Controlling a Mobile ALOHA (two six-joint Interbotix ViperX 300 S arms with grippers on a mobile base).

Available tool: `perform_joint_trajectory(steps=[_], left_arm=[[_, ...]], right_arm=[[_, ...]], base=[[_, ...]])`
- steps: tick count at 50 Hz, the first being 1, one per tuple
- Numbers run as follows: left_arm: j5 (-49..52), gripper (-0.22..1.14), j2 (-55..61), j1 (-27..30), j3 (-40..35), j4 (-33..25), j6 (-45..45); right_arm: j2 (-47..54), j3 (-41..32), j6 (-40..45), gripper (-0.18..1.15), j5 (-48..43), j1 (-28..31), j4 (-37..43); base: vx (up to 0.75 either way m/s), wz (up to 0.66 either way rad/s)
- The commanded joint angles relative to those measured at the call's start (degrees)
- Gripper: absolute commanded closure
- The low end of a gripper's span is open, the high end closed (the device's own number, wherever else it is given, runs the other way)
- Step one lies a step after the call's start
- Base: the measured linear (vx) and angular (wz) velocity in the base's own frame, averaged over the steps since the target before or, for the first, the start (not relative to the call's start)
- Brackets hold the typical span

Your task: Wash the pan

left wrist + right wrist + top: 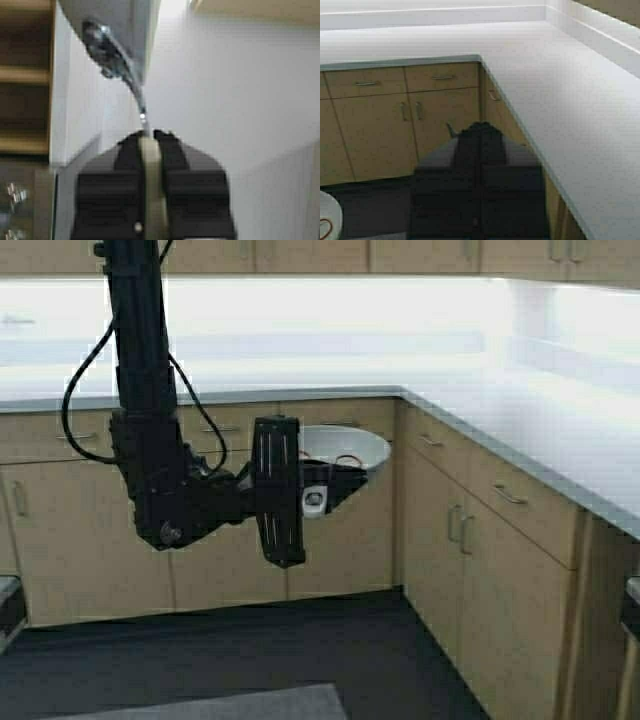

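One left gripper [149, 137] clamps the pan [345, 450] handle midair before the counter [560, 430] corner; right gripper [480, 127] closed.

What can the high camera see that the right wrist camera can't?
Only the high view shows the left gripper holding the pan up by its handle in front of the cabinets, with most of the pan visible. Only the right wrist view shows the right gripper, shut and empty. Both show the counter, the cabinets under it, the dark floor and the pan, though the right wrist view catches only a sliver of its rim.
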Motion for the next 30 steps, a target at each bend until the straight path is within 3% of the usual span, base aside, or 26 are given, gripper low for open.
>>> perform_joint_trajectory(steps=[1, 30], left_arm=[[-1.1, 0.90, -3.0, -0.3, -0.1, 0.2, 0.9], [-1.1, 0.90, -2.3, -0.3, -1.2, 0.0, 0.5]], right_arm=[[0.2, -0.5, 0.1, 0.91, -0.2, 0.0, 0.0], [0.1, -0.4, 0.2, 0.91, -0.2, 0.1, -0.1]], base=[[0.08, 0.65], [0.11, 0.75]])
